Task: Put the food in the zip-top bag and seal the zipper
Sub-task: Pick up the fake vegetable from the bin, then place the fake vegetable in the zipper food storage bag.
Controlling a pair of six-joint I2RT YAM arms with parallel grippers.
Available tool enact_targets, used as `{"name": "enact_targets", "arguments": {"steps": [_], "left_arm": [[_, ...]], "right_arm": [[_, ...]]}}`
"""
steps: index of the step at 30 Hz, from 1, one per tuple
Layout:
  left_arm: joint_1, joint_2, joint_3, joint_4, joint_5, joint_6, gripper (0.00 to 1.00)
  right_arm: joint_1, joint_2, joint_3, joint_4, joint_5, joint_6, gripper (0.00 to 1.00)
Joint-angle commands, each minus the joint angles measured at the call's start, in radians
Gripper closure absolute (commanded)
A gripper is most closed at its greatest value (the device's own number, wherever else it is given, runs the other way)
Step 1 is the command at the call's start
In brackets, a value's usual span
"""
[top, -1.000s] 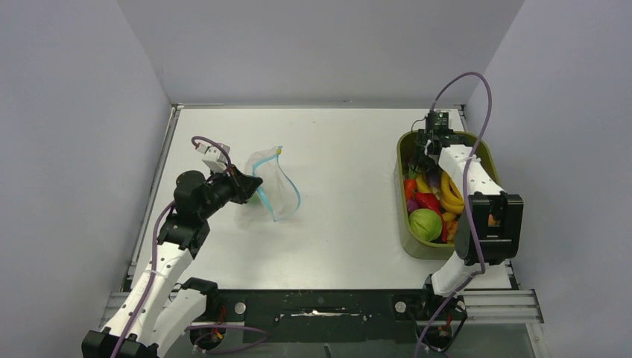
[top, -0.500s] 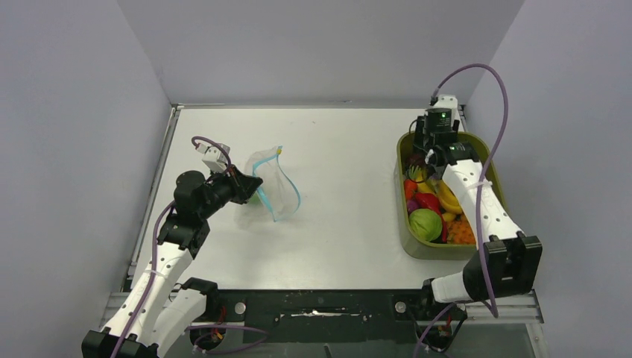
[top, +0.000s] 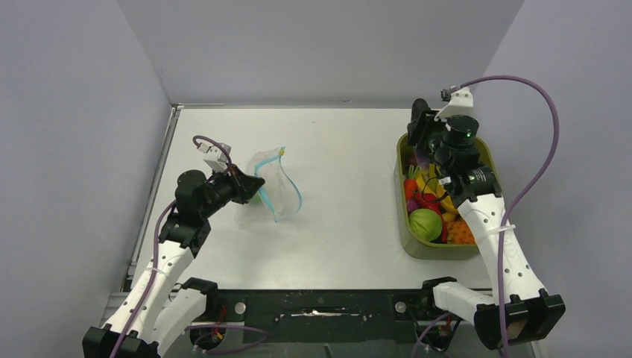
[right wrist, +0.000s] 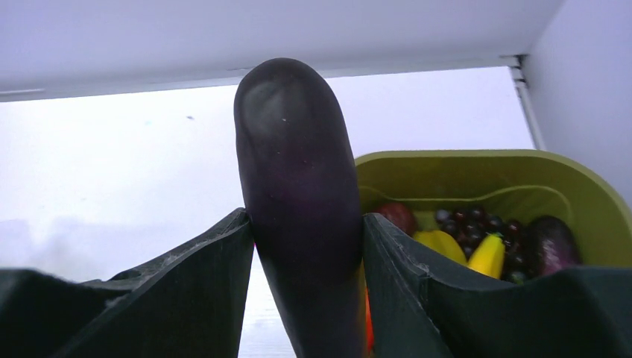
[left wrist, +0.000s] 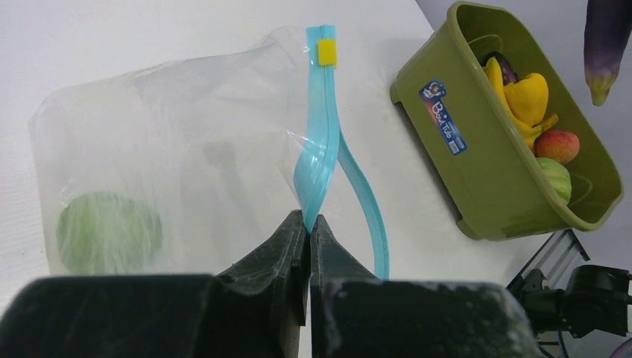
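Observation:
The clear zip-top bag point(top: 270, 183) lies at the table's left with a green lime point(left wrist: 108, 231) inside it. My left gripper point(left wrist: 308, 218) is shut on the blue-teal zipper strip point(left wrist: 319, 160) and holds the mouth up and open. The strip's yellow end point(left wrist: 326, 52) is at the far side. My right gripper point(right wrist: 305, 224) is shut on a dark purple eggplant point(right wrist: 298, 186) and holds it above the far end of the olive-green bin point(top: 440, 250). The eggplant also hangs at the top right of the left wrist view point(left wrist: 605, 45).
The bin at the right holds more food: a green cabbage-like ball point(top: 425, 224), yellow bananas point(right wrist: 488, 253), red pepper point(top: 426, 200), dark grapes point(right wrist: 477, 220), a carrot-orange piece point(top: 462, 231). Walls stand close on the left, back and right.
My right arm has lifted out of the bin with the eggplant in its jaws and risen toward the back. The left gripper and bag have stayed put.

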Motion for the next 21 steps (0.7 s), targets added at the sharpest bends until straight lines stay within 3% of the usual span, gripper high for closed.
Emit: {"name": "enact_targets", "arguments": {"steps": [1,14,21], "left_arm": [[-0.005,0.022,0.005,0.130,0.068,-0.069,1.00],[-0.007,0.146,0.103,0.270,0.163,-0.228,1.00],[-0.008,0.166,0.120,0.242,0.152,-0.209,1.00]], "right_arm": [[0.035,-0.077,-0.033,0.155,-0.163,0.035,0.62],[0.201,-0.105,-0.133,0.424,-0.332,0.082,0.62],[0.366,-0.038,-0.114,0.489,-0.321,0.045,0.61]]}}
